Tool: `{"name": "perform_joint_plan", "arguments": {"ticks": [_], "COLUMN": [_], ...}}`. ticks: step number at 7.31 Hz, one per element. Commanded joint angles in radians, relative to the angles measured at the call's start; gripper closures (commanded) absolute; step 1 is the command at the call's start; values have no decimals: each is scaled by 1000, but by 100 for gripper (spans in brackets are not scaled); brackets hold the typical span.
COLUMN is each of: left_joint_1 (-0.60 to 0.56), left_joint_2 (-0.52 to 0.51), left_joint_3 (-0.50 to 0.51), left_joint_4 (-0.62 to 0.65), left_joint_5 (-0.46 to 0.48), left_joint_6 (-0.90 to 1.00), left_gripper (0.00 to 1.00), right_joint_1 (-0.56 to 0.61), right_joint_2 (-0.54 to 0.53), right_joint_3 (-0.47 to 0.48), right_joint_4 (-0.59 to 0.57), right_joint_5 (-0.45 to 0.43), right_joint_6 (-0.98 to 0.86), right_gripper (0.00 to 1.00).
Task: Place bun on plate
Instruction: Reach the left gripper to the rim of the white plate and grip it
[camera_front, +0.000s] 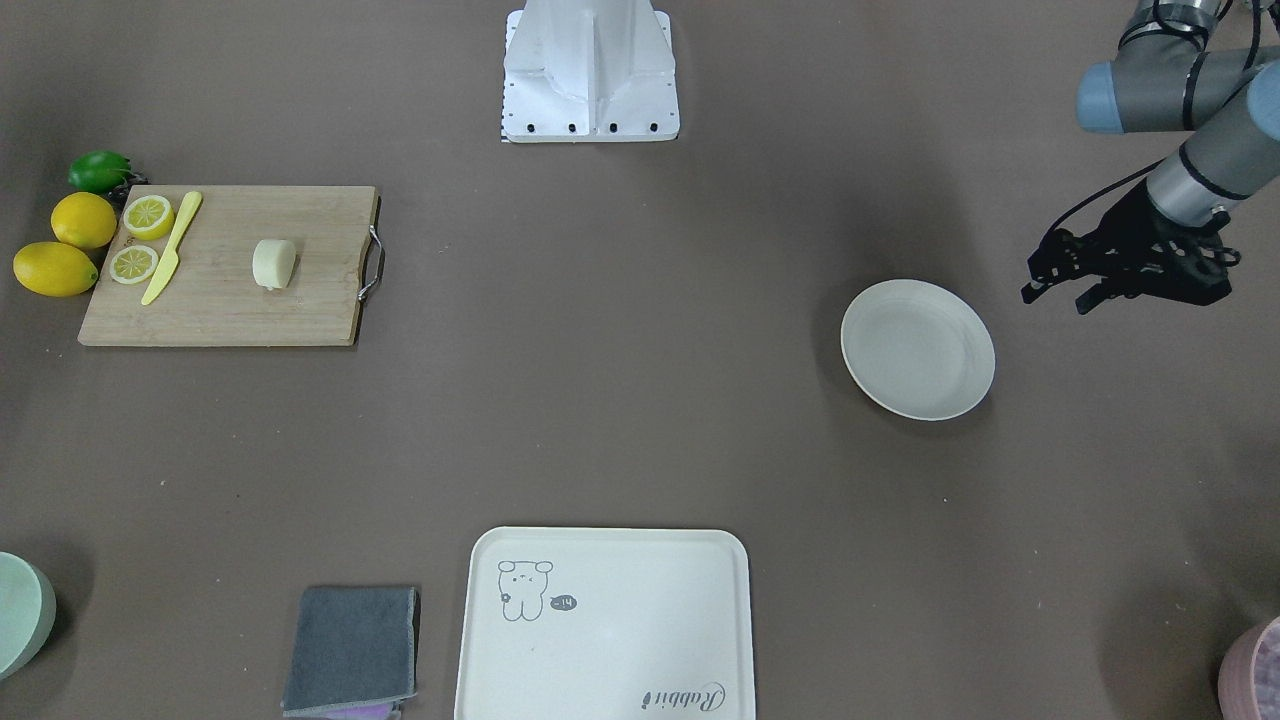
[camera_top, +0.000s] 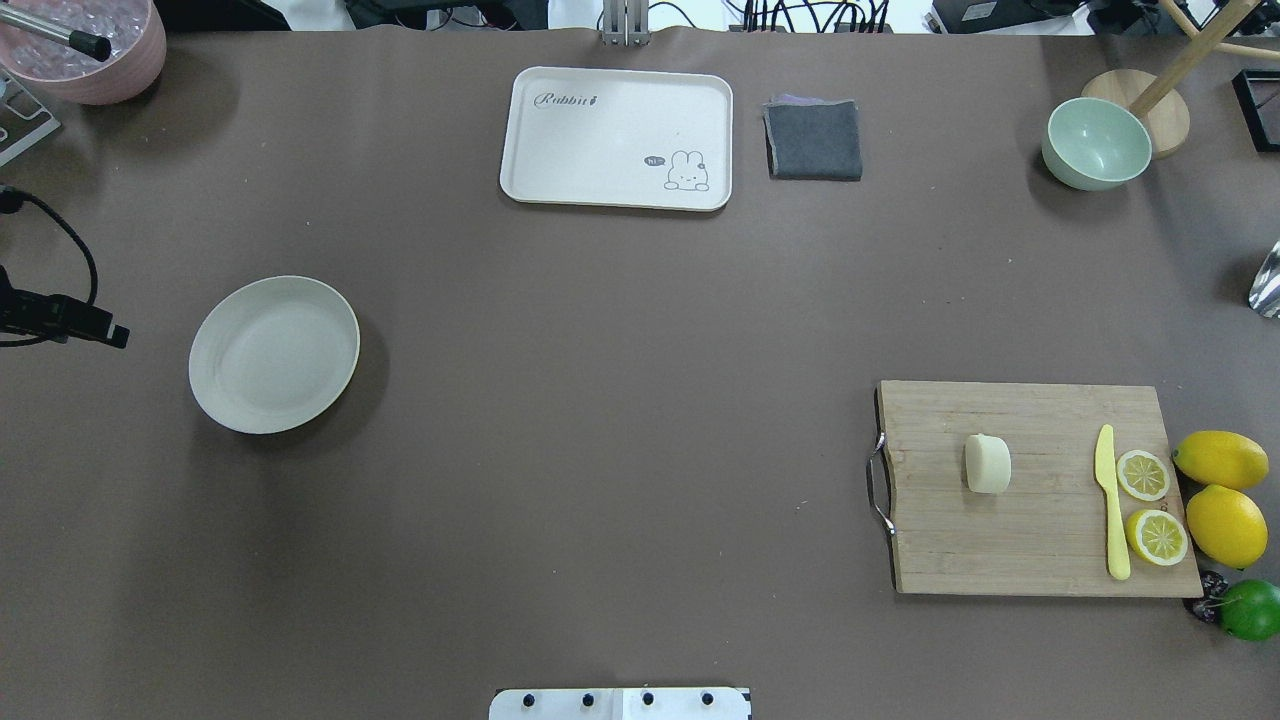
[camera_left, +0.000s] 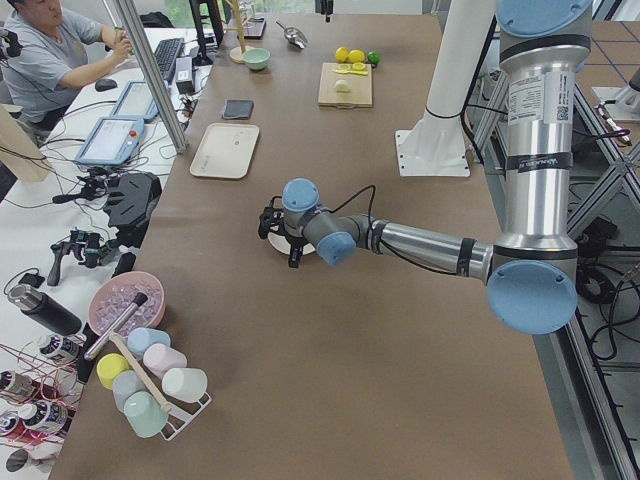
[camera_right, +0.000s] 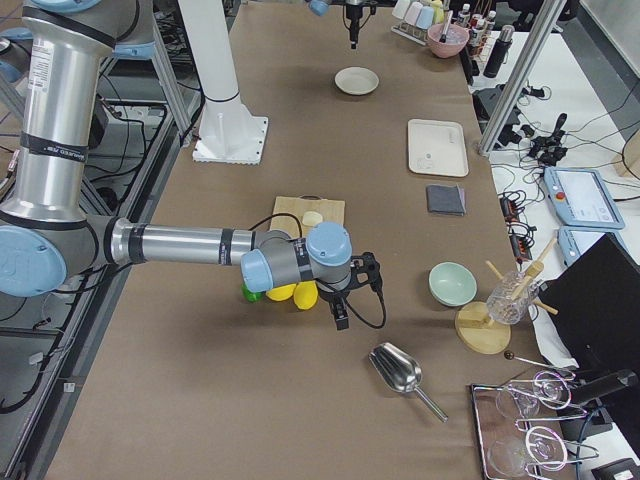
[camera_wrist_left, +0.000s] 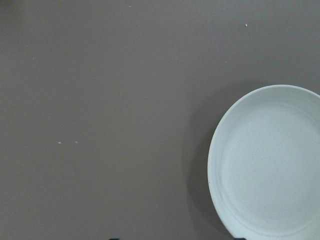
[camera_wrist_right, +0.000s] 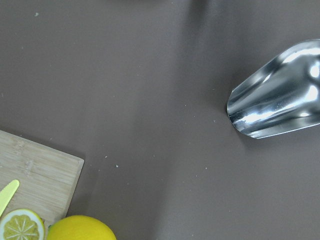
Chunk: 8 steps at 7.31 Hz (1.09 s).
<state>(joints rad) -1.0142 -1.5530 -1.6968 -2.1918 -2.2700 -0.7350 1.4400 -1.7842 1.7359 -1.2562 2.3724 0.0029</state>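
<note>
The bun (camera_front: 273, 263) (camera_top: 987, 463), a small pale cream lump, lies on a wooden cutting board (camera_top: 1040, 545) on the robot's right side. The round off-white plate (camera_front: 917, 349) (camera_top: 273, 354) sits with nothing on it on the robot's left side and fills the right part of the left wrist view (camera_wrist_left: 270, 165). My left gripper (camera_front: 1055, 298) hovers just outside the plate's edge, open and holding nothing. My right gripper (camera_right: 336, 314) shows in the exterior left and right views, beyond the lemons at the table's end. It is open.
On the board lie a yellow knife (camera_top: 1110, 510) and two lemon halves (camera_top: 1142, 475). Beside it are whole lemons (camera_top: 1225, 525) and a lime (camera_top: 1252, 608). A cream tray (camera_top: 615, 135), grey cloth (camera_top: 813, 140), green bowl (camera_top: 1095, 143) and metal scoop (camera_wrist_right: 280, 100) stand farther off.
</note>
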Motion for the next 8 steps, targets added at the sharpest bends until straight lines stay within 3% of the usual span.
{"name": "perform_joint_plan", "arguments": {"ticks": [1,4,5,7,8], "left_joint_1": [40,80,88,89,89], "left_joint_2": [-129,-165,-165,-165,-171], "left_joint_3": [154,189,199,195,187], "left_joint_4": [-17,-17,-19,-31,-20], "left_joint_5": [10,10,10,10,-3], "left_joint_6": [-27,-50,-50,-55,-63], "left_gripper": [22,31,44,100,100], "right_joint_1": [2,0,2,0,0], "right_joint_2": [-3,-1,-1,2,2], "right_joint_3": [0,-1,1,5,13], "right_joint_4": [6,4,4,6,6], "right_joint_5": [2,5,7,8,14], "right_joint_6": [-3,3,3,5,5], "right_gripper": [0,0,0,0,0]}}
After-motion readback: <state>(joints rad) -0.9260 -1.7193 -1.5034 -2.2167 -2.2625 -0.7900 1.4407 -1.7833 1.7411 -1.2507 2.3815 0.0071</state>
